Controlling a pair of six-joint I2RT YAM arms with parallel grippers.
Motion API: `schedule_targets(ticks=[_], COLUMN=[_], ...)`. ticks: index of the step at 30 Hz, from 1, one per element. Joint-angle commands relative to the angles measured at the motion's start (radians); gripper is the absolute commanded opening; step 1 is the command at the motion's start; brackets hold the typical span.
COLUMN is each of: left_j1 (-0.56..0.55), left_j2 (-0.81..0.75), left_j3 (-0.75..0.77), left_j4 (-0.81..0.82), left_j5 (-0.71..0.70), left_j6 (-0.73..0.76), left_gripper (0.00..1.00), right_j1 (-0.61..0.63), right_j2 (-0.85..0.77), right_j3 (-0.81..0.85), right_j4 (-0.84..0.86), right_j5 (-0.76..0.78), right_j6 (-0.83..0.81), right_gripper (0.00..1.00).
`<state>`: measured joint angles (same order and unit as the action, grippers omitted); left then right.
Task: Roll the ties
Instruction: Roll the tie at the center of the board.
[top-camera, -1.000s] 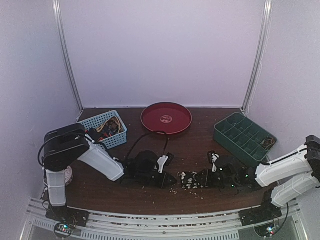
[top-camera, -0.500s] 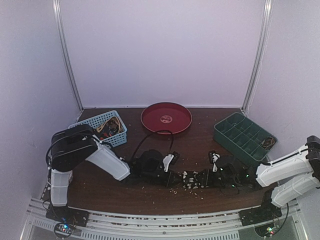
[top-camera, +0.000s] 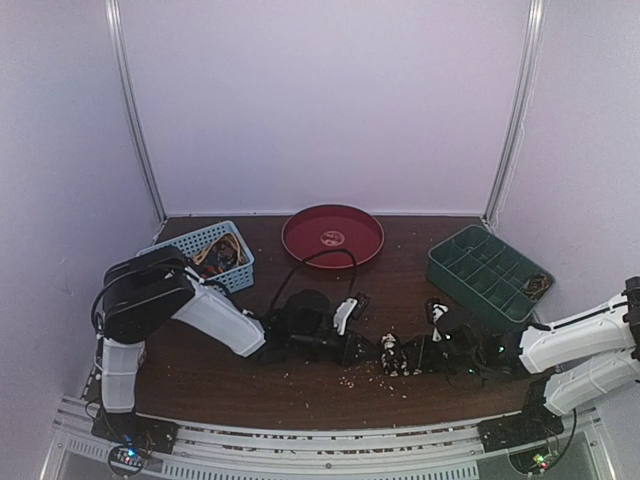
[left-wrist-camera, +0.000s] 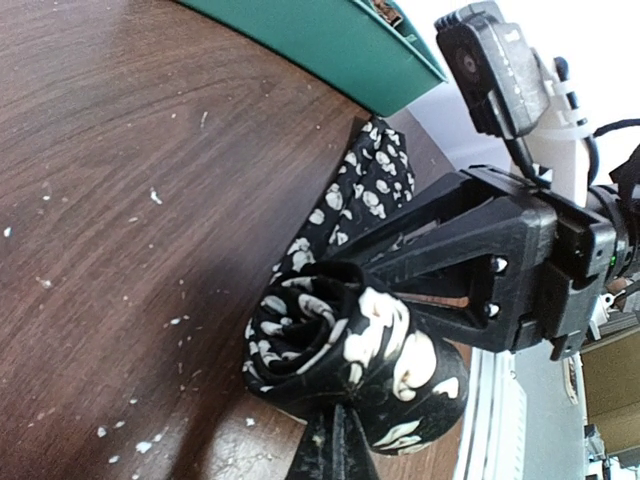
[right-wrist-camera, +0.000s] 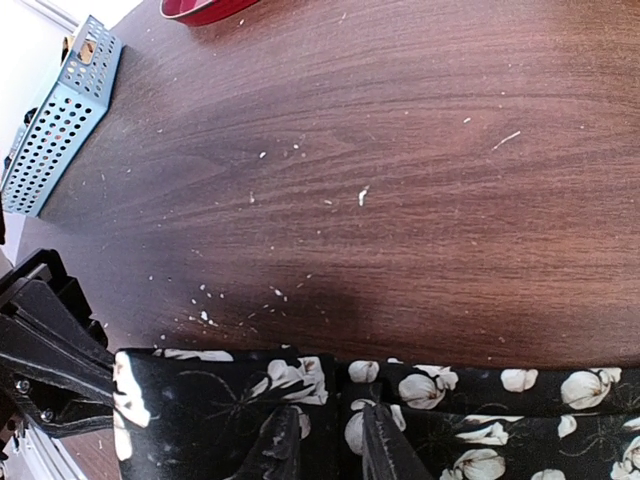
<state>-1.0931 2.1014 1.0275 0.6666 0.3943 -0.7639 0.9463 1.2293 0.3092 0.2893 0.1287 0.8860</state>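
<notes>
One tie, black with white flowers, lies near the table's front middle. In the left wrist view its end is wound into a tight roll. My left gripper is shut on that roll from below and shows in the top view. The unrolled stretch lies flat on the wood. My right gripper has narrow jaws pinching this stretch right beside the roll, and it shows in the top view. Other ties, dark and orange, lie in the blue basket.
A red round plate stands at the back middle. A green compartment tray stands at the right, also in the left wrist view. Pale crumbs lie scattered on the wood. The basket shows in the right wrist view.
Both grippers have moved to the right with the tie. The left arm has reached further toward the middle and the flat stretch between the grippers has grown shorter.
</notes>
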Motion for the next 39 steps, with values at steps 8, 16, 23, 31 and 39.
schedule_targets(ticks=[8, 16, 23, 31, 39], left_j1=[-0.007, -0.007, -0.008, -0.016, -0.026], left_j2=[0.048, 0.077, 0.102, 0.154, 0.195], left_j3=[0.081, 0.16, 0.216, 0.318, 0.384], left_j4=[0.028, -0.025, -0.04, -0.074, -0.064], left_j5=[0.041, 0.049, 0.062, 0.086, 0.112], left_j6=[0.01, 0.034, 0.04, 0.049, 0.037], left_gripper=[0.0, 0.0, 0.0, 0.0, 0.0], right_j1=[-0.004, -0.006, -0.006, -0.026, -0.065], right_j2=[-0.088, -0.207, -0.322, -0.25, -0.232], right_j3=[0.004, 0.013, 0.048, 0.096, 0.068], right_j4=[-0.147, -0.241, -0.274, -0.259, -0.295], right_j5=[0.142, 0.226, 0.204, 0.107, 0.109], right_j6=[-0.028, -0.023, -0.049, -0.065, -0.047], right_gripper=[0.28, 0.38, 0.53, 0.65, 0.6])
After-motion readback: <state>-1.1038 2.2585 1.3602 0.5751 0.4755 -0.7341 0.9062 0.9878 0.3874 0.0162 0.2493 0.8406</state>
